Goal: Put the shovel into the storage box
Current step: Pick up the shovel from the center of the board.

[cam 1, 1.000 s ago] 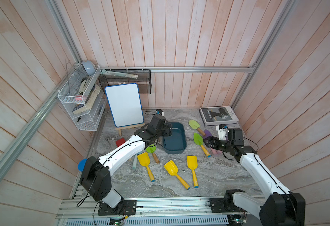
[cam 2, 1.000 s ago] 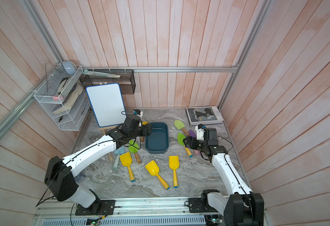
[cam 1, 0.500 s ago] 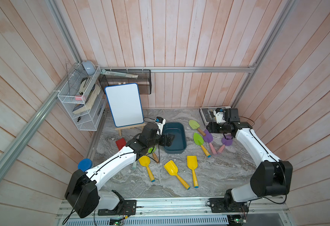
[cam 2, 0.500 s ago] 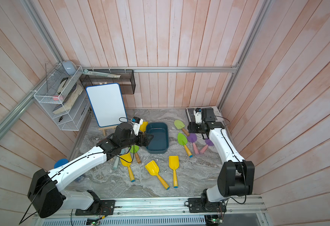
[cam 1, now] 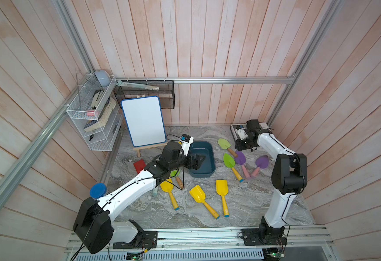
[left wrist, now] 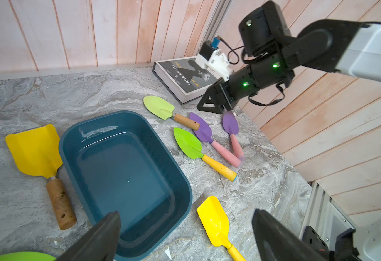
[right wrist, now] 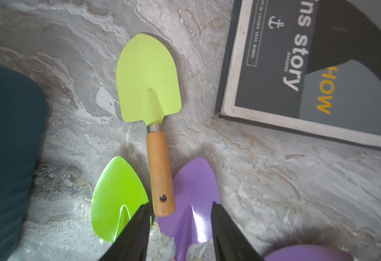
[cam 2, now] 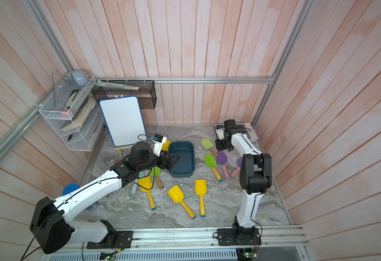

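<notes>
The dark teal storage box [cam 1: 208, 151] [cam 2: 188, 151] [left wrist: 126, 176] sits mid-table with nothing in it. My left gripper [cam 1: 197, 161] [cam 2: 173, 161] [left wrist: 185, 226] hangs open over its near left corner, holding nothing. My right gripper [cam 1: 241, 146] [cam 2: 221, 145] [right wrist: 180, 206] hovers open, its fingers either side of a purple shovel's blade [right wrist: 196, 192] and the wooden handle end of a pale green shovel [cam 1: 224, 143] [right wrist: 147, 79]. A bright green shovel [cam 1: 229, 161] [right wrist: 117, 196] lies beside them, and another purple shovel [cam 1: 262, 162] lies further right.
Three yellow shovels [cam 1: 198, 194] lie in front of the box, another [left wrist: 35, 151] against its left side. A book [left wrist: 182, 74] lies in the back right corner. A whiteboard [cam 1: 143, 121], white wire rack [cam 1: 92, 113] and black mesh basket [cam 1: 148, 92] stand at the back left.
My left gripper has come forward from the box's back left to over its near corner and opened wider. The right arm has swung down and back, and its jaws have narrowed.
</notes>
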Robot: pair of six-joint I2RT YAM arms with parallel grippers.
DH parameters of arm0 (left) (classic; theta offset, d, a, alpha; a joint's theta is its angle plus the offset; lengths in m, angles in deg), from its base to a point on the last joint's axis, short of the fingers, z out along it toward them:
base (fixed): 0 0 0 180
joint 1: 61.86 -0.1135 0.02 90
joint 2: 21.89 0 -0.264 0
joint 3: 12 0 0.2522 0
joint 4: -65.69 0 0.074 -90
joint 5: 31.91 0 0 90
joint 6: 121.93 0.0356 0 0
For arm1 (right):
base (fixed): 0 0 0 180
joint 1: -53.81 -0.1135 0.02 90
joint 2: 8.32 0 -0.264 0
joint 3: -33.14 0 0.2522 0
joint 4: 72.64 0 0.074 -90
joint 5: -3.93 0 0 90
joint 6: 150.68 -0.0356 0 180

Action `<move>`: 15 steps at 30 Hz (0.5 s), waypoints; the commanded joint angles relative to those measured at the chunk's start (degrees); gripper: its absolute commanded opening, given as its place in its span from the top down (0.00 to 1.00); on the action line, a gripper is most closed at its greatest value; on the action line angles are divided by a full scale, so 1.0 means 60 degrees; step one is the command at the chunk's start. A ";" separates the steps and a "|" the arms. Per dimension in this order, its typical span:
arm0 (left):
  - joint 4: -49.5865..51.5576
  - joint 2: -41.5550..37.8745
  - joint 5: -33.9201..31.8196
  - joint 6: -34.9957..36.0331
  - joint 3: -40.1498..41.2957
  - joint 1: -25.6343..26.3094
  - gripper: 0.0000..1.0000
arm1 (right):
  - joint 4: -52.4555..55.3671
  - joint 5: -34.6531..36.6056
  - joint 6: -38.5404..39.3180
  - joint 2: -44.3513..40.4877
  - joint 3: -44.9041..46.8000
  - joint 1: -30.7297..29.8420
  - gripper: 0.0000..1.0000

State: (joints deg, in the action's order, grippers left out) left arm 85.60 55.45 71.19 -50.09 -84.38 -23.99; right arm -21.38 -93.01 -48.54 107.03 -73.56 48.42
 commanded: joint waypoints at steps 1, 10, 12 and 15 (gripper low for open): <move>-0.0191 0.0169 0.0298 0.0129 -0.0250 -0.0064 0.02 | 0.0518 0.0185 0.0358 0.0660 -0.0740 -0.0225 0.51; -0.0037 0.0255 0.0306 0.0079 -0.0354 -0.0145 0.00 | 0.0597 0.0033 0.0441 0.1527 -0.1204 -0.0358 0.50; -0.0022 0.0277 0.0298 0.0055 -0.0367 -0.0147 0.00 | 0.0554 0.0031 0.0483 0.1588 -0.1101 -0.0438 0.49; -0.0003 0.0308 0.0299 0.0043 -0.0383 -0.0159 0.00 | 0.0477 0.0054 0.0502 0.1649 -0.0961 -0.0529 0.49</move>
State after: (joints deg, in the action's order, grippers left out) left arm 85.80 56.43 72.48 -50.13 -84.97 -24.69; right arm -19.50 -92.55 -46.51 115.08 -79.49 46.15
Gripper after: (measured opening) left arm 0.997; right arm 0.505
